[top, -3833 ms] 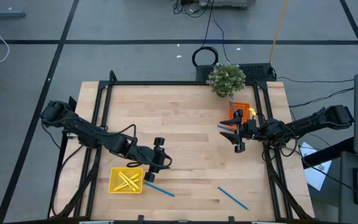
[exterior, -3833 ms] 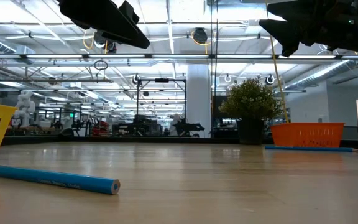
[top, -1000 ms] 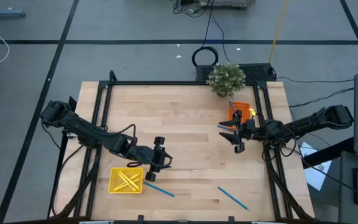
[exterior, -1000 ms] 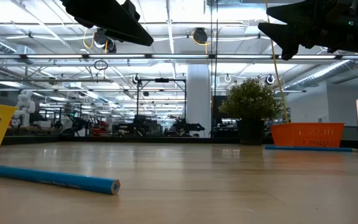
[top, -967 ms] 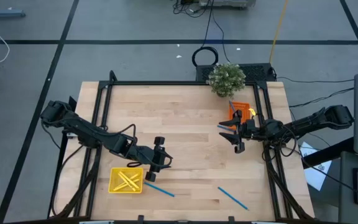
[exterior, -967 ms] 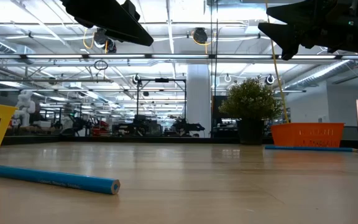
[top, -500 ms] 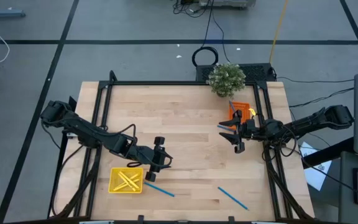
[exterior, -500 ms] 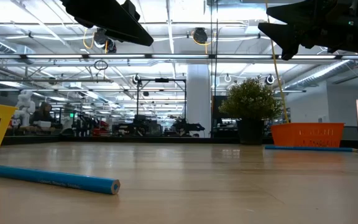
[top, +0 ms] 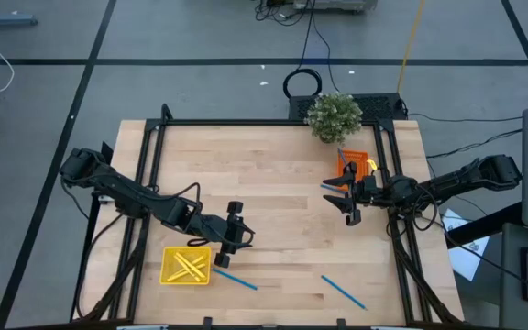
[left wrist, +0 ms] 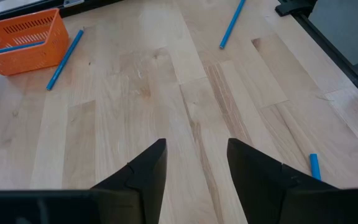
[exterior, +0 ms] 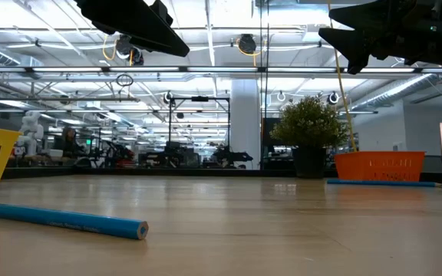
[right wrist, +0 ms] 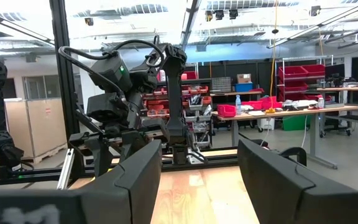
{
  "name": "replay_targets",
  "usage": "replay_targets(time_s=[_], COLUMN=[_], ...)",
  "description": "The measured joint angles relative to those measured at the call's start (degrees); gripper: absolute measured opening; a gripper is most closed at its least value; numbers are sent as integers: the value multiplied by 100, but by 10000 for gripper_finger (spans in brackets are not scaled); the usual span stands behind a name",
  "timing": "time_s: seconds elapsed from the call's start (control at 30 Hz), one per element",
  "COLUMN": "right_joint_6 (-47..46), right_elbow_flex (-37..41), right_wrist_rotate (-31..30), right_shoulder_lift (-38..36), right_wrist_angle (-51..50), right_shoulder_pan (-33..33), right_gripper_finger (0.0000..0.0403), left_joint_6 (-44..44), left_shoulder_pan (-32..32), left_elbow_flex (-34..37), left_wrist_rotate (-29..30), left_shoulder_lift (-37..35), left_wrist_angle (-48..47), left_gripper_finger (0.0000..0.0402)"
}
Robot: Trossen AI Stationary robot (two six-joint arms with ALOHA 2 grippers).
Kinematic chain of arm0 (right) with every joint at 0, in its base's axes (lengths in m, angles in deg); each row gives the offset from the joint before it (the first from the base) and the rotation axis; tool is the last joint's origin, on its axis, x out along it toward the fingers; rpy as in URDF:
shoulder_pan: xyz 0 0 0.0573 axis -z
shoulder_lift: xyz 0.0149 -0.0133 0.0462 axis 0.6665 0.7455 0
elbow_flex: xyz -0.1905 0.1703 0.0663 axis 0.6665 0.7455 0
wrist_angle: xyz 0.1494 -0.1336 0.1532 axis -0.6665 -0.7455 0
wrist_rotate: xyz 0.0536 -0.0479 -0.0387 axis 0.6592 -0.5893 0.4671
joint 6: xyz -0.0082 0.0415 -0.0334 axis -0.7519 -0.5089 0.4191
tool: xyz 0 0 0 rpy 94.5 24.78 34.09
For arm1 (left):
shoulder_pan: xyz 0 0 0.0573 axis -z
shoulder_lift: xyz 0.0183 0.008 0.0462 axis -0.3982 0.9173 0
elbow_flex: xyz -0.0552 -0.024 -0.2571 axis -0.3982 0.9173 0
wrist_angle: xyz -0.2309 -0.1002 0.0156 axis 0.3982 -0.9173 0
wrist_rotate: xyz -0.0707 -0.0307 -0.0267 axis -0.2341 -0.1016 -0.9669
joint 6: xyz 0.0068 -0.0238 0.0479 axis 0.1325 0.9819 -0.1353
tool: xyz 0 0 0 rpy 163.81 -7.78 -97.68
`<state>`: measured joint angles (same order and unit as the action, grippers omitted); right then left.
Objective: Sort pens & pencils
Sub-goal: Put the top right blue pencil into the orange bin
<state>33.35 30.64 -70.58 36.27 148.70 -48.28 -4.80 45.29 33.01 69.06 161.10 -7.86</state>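
The counter is pale, smooth wood planks with a soft sheen; the orange tray looks like perforated plastic mesh.

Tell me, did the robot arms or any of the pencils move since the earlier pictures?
No, nothing on the table visibly moved. The left gripper hangs open beside the yellow tray, and the right gripper hangs open near the orange tray. The blue pencils lie where they were. Only a person far off in the room behind has shifted.
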Motion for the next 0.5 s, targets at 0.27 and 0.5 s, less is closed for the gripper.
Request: replay_targets(time_s=[0.27, 0.5], right_joint_6=[0, 0], right_elbow_flex=[0, 0], right_wrist_rotate=[-1, 1], right_shoulder_lift=[-1, -2], right_wrist_angle=[1, 0], right_shoulder_pan=[0, 0], right_gripper_finger=[201, 201], left_joint_6=[0, 2], left_shoulder_pan=[0, 0], left_elbow_flex=[0, -4], left_wrist_rotate=[-2, 11], left_shoulder_lift=[-2, -4], left_wrist_angle=[267, 809], left_gripper_finger=[175, 175])
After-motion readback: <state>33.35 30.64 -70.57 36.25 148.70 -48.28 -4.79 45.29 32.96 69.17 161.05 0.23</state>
